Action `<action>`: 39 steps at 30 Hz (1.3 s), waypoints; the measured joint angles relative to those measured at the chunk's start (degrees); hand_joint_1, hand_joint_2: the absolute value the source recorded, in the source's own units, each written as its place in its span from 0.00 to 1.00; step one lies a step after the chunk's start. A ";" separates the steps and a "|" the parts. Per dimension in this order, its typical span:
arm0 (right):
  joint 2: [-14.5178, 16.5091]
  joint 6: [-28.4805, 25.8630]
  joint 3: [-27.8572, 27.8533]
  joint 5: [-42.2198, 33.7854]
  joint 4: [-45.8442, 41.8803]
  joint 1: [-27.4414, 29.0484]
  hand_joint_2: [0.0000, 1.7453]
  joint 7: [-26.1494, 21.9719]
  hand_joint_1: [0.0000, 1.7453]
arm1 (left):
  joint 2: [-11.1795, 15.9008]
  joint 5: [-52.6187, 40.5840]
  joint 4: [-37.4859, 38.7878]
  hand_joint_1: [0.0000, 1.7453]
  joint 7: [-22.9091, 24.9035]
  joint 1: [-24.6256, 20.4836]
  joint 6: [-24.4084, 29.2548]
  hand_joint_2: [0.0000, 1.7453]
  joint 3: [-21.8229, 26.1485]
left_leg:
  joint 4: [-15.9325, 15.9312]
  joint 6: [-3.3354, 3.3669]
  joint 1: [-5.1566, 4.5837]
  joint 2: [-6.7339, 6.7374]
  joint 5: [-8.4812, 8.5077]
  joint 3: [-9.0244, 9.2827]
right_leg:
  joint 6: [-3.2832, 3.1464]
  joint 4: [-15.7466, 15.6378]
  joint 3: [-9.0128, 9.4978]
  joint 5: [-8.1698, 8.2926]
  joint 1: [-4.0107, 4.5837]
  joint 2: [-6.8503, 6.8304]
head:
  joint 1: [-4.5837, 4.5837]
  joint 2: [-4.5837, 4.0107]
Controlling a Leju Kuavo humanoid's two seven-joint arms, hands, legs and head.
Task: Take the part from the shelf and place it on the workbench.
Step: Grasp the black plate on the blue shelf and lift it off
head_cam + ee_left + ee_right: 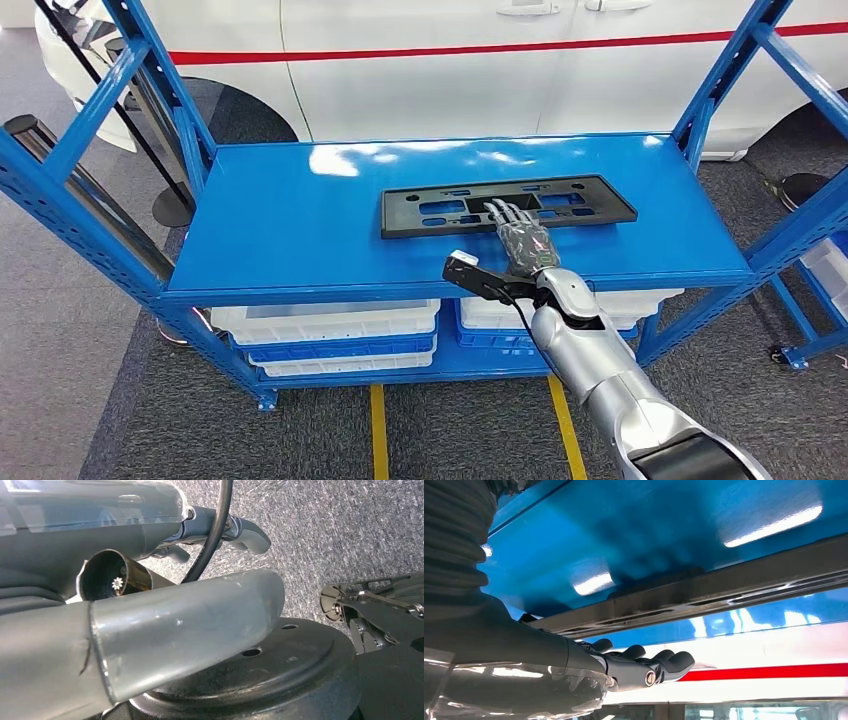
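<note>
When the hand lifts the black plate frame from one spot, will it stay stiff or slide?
The black frame is long, thin and full of cut-outs, so it probably is light and may flex at its ends. Lying flat on the glossy blue shelf, it would likely slide if pushed.

The part (507,206) under the right hand (522,240) is matt black. The hand itself is dark grey with a mottled, glossy back, on a silver arm (600,370). The shelf (300,230) beneath the hand is bright glossy blue, as is its frame. Below the hand, bins (330,325) are white, one with a blue band. Beyond the hand, a car (430,70) is white with a red stripe. The floor (460,430) is speckled dark grey, crossed by yellow lines (378,430).
</note>
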 joint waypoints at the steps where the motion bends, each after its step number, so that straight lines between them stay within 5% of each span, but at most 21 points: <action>1: 0.07 -0.06 0.00 0.09 0.05 0.00 1.00 0.00 0.00 | 0.00 -0.08 0.00 0.00 -0.02 0.00 -0.01 0.00 0.01 | 0.00 0.00 0.00 0.00 0.00 0.00 | 0.00 0.00 0.00 0.00 0.00 0.00 | 0.00 0.00; 7: 0.24 -0.32 0.00 0.75 0.08 0.00 1.00 0.02 0.00 | -0.02 -0.35 0.00 0.00 -0.15 0.00 -0.07 0.00 0.51 | 0.00 0.00 0.00 0.00 0.00 0.00 | 0.00 0.00 0.00 0.00 0.00 0.00 | 0.00 0.00; 11: 0.41 -0.38 0.00 0.84 0.09 0.01 0.00 0.10 0.00 | -0.02 -0.67 0.00 0.00 -0.22 -0.01 -0.08 0.00 0.87 | 0.00 0.00 0.00 0.00 0.00 0.00 | 0.00 0.00 0.00 0.00 0.00 0.00 | 0.00 0.00; 17: 0.55 -0.46 0.00 0.91 0.24 0.01 0.00 0.11 0.00 | -0.02 -0.85 0.00 0.00 -0.43 -0.01 -0.11 0.00 0.97 | 0.00 0.00 0.00 0.00 0.00 0.00 | 0.00 0.00 0.00 0.00 0.00 0.00 | 0.00 0.00; 21: 0.64 -0.46 0.00 0.93 0.26 0.01 1.00 0.11 0.00 | -0.02 -0.88 0.00 0.00 -0.50 -0.01 -0.13 0.00 0.97 | 0.18 0.02 -0.09 0.00 -0.02 -0.08 | 0.05 -0.07 -0.01 0.05 -0.04 0.00 | -0.01 0.00; 27: 0.67 -0.46 0.00 1.08 0.50 0.02 1.00 0.11 0.00 | -0.01 -0.92 -0.01 0.00 -0.55 -0.03 -0.17 0.00 1.01 | 0.58 0.30 -0.18 0.00 -0.18 -0.50 | 0.30 -0.17 -0.18 0.17 -0.16 0.00 | 0.00 0.00; 31: 0.69 -0.49 0.00 1.28 0.56 0.01 1.00 0.11 0.00 | -0.03 -1.04 0.00 0.00 -0.65 -0.07 -0.28 0.00 1.14 | -0.15 1.20 0.16 0.03 0.04 -0.35 | 1.07 0.76 -0.40 0.91 -0.10 -0.01 | 0.01 0.00; 33: 0.69 -0.54 0.00 1.36 0.57 -0.14 1.00 0.11 0.00 | -0.06 -1.13 0.00 0.00 -0.66 -0.09 -0.32 0.00 1.25 | -0.72 1.67 0.43 0.13 0.19 0.25 | 1.24 4.20 -2.30 -0.96 -0.07 -0.08 | 0.05 0.00; 36: 0.69 -0.63 0.00 1.68 0.74 -0.11 1.00 0.11 0.00 | -0.08 -1.17 0.00 0.00 -0.69 -0.13 -0.38 0.00 1.39 | -0.76 1.83 0.46 0.21 0.16 0.27 | 1.30 14.14 -8.21 -5.51 -0.04 -0.12 | 0.09 0.00; 38: 0.69 -0.79 0.00 1.93 0.95 0.09 1.00 0.11 0.00 | -0.09 -1.23 0.00 0.00 -0.72 -0.12 -0.39 0.00 1.50 | -0.59 1.69 0.46 0.13 -0.05 0.36 | 1.16 15.03 -9.57 -4.43 -0.07 -0.14 | 0.10 0.00; 39: 0.68 -0.91 0.00 2.01 1.02 0.08 1.00 0.11 0.00 | -0.10 -1.25 0.00 0.00 -0.74 -0.10 -0.39 0.00 1.56 | -0.45 1.55 0.48 0.07 -0.25 0.54 | 1.01 12.15 -8.62 -2.21 -0.07 -0.15 | 0.10 0.00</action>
